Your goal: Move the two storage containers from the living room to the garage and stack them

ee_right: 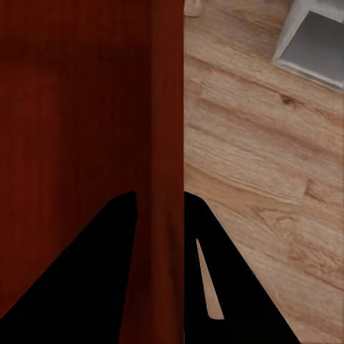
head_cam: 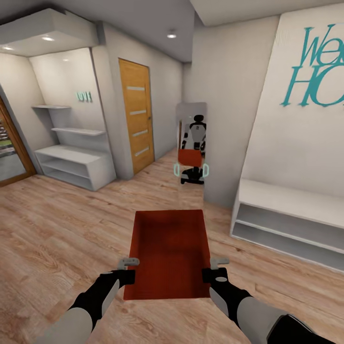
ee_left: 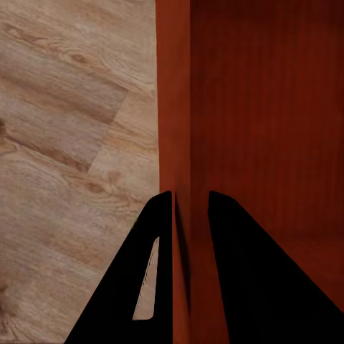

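One storage container point(head_cam: 168, 253) in hand, held level and open side up above the wood-plank floor point(head_cam: 57, 224), straight ahead of the robot and short of the mirror point(head_cam: 192, 145). Left gripper point(head_cam: 128, 270) pinches the container's left side wall near the robot-side end; left wrist view shows its fingers point(ee_left: 247, 279) straddling the wall point(ee_left: 173, 107), one inside the bin, one outside over the planks. Right gripper point(head_cam: 216, 270) does the same on the right side wall, fingers point(ee_right: 93, 272) clamped either side of that wall point(ee_right: 166, 107), outer finger over the floor. Taking the mirror as reference: it leans against a wall corner dead ahead, past the far end of the container, and reflects the robot with the orange-red bin out front. Left of the mirror is a light-wood door point(head_cam: 137, 122) with horizontal glazed slots, shut. Further left of the mirror, white open shelving point(head_cam: 74, 162) in an alcove, with small teal lettering above it. Right of the mirror, a low white bench shelf point(head_cam: 291, 220) along the wall, large teal lettering point(head_cam: 317, 64) above it, cut off by the frame edge. Corner of the bench shelf also shows in the right wrist view point(ee_right: 315, 39).
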{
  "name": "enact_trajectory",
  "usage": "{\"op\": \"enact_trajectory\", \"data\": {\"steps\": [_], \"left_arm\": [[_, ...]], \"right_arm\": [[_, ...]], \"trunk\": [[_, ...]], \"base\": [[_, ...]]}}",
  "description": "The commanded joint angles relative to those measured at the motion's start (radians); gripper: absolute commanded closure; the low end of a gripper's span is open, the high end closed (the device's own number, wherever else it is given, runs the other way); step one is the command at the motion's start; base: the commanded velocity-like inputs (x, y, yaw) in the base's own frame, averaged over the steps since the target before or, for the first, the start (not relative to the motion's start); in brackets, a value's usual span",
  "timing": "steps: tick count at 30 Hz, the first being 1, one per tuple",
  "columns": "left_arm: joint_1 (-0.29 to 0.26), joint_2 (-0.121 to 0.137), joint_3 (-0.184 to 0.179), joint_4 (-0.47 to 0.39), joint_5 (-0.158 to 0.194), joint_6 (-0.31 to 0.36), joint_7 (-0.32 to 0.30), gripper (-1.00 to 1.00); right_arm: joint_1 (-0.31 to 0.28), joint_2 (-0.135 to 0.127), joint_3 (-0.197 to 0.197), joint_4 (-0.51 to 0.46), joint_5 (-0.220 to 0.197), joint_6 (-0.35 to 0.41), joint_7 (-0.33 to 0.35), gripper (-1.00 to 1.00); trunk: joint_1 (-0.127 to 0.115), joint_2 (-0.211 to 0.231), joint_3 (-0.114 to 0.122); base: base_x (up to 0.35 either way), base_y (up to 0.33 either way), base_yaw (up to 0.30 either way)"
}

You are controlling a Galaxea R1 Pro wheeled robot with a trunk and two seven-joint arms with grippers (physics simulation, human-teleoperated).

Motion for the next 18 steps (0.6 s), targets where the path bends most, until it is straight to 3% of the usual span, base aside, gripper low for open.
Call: {"op": "enact_trajectory", "data": {"steps": [1, 18], "left_arm": [[0.000, 0.001, 0.008, 0.000, 0.005, 0.007, 0.003, 1.00], [0.000, 0.001, 0.008, 0.000, 0.006, 0.006, 0.003, 1.00]], "right_arm": [[-0.001, -0.003, -0.049, -0.002, 0.013, -0.011, -0.035, 1.00], [-0.001, -0.004, -0.049, -0.002, 0.013, -0.015, -0.035, 1.00]], "trunk": [[0.001, -0.001, -0.001], [0.001, -0.001, -0.001]], "base": [[0.321, 0.000, 0.229], [0.322, 0.000, 0.271]]}}
